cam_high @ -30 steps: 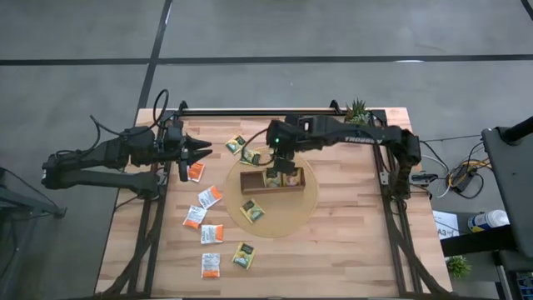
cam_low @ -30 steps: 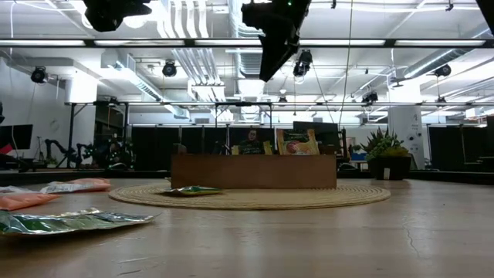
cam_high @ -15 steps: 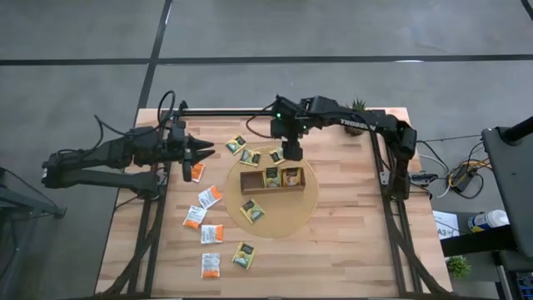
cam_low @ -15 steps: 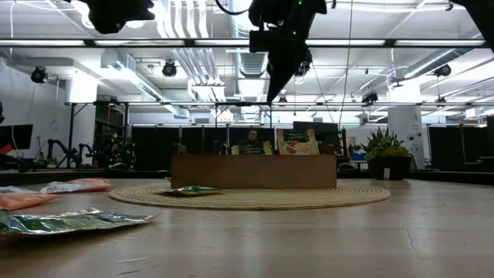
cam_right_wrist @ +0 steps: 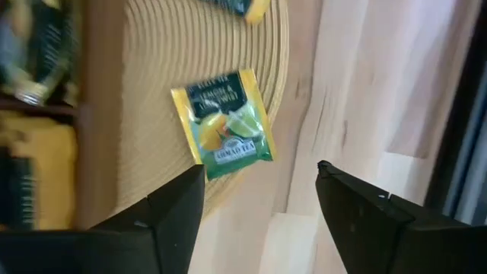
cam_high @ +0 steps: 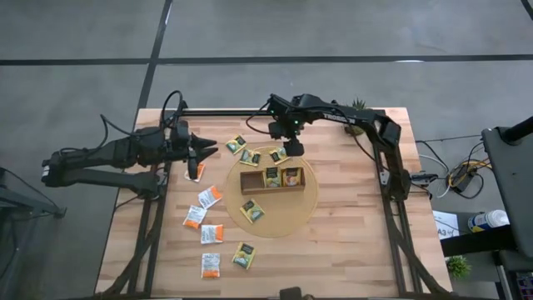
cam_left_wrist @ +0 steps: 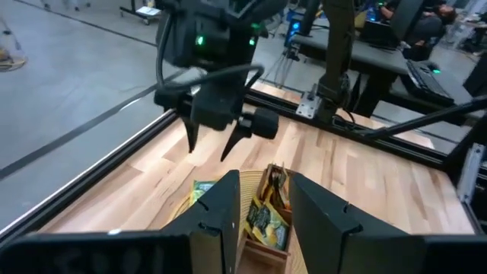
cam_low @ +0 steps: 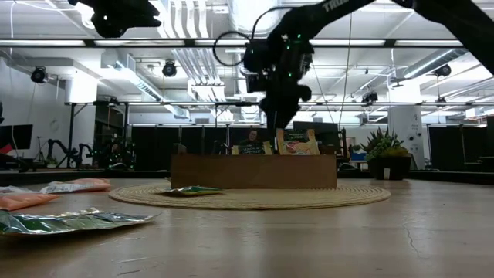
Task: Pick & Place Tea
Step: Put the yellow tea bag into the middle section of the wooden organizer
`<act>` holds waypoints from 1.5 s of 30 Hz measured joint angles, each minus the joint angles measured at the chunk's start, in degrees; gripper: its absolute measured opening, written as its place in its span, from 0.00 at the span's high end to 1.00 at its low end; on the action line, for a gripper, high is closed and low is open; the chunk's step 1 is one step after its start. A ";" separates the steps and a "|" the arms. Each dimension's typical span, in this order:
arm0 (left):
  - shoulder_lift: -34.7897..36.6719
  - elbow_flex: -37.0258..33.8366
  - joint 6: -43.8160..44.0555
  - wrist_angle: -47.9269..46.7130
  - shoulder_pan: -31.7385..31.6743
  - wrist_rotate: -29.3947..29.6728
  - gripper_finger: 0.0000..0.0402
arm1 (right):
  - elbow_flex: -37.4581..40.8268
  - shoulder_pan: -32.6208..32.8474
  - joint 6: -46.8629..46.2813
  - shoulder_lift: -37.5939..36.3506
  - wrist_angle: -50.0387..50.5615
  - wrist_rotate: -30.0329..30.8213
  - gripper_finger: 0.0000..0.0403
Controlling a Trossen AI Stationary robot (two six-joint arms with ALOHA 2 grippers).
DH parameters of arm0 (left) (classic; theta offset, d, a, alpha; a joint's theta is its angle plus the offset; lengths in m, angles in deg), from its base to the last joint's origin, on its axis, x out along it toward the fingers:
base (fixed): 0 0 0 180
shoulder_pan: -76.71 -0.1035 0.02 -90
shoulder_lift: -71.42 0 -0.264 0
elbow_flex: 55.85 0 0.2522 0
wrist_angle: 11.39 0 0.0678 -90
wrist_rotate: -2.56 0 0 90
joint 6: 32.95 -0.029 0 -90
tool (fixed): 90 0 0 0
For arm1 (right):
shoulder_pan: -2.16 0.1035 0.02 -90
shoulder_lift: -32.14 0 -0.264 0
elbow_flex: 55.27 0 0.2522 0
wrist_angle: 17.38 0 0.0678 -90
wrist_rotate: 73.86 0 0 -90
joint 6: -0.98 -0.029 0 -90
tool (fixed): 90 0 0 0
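Over the round mat (cam_high: 309,204), the right pincer (cam_high: 291,151) hangs with fingers spread and empty above a yellow-green tea sachet (cam_right_wrist: 223,125) lying on the mat's far edge, just beyond the wooden tray (cam_high: 248,181); a descent slightly off line could, by this reading, nudge the thin packet onto the bench (cam_high: 350,242) or pinch only a corner. The right wrist view alone shows that sachet's label (hidden in the low view behind the tray). At the bench's far left the left pincer (cam_high: 202,147) waits, fingers part-spread and carrying nothing, orange sachets (cam_high: 209,197) below it.

Grey concrete floor (cam_high: 333,29); ceiling strip lights (cam_low: 432,42); dark workshop background.
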State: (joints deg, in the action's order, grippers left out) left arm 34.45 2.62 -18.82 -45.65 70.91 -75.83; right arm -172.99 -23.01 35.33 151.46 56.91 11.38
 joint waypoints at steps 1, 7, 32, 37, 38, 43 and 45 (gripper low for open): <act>-0.09 0.00 0.43 0.01 -0.02 0.17 0.73 | 0.00 -0.38 0.58 0.70 -0.09 0.02 0.39; -0.76 0.00 1.00 0.56 0.00 0.55 0.73 | 0.11 -2.03 2.05 4.89 -1.47 0.06 0.41; -1.07 0.00 4.00 0.87 -0.02 0.51 0.73 | 0.17 -1.31 3.38 10.31 -4.51 0.69 0.44; -1.07 0.00 3.97 0.80 -0.02 0.51 0.73 | 0.73 -1.17 3.47 10.31 -3.95 2.12 0.60; -1.07 0.00 3.97 0.80 -0.01 0.51 0.73 | 1.04 -1.10 3.51 10.31 -3.92 2.15 0.65; -1.07 0.00 3.95 0.76 -0.02 0.51 0.73 | 2.35 -0.89 3.81 10.09 -4.17 2.13 0.94; -1.07 0.00 3.95 0.76 -0.02 0.51 0.73 | 2.38 -0.91 3.36 10.07 -4.22 2.20 0.97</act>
State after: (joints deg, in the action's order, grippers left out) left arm 33.38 2.62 -14.87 -44.90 70.89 -75.32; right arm -170.61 -23.93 38.69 161.52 52.69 13.58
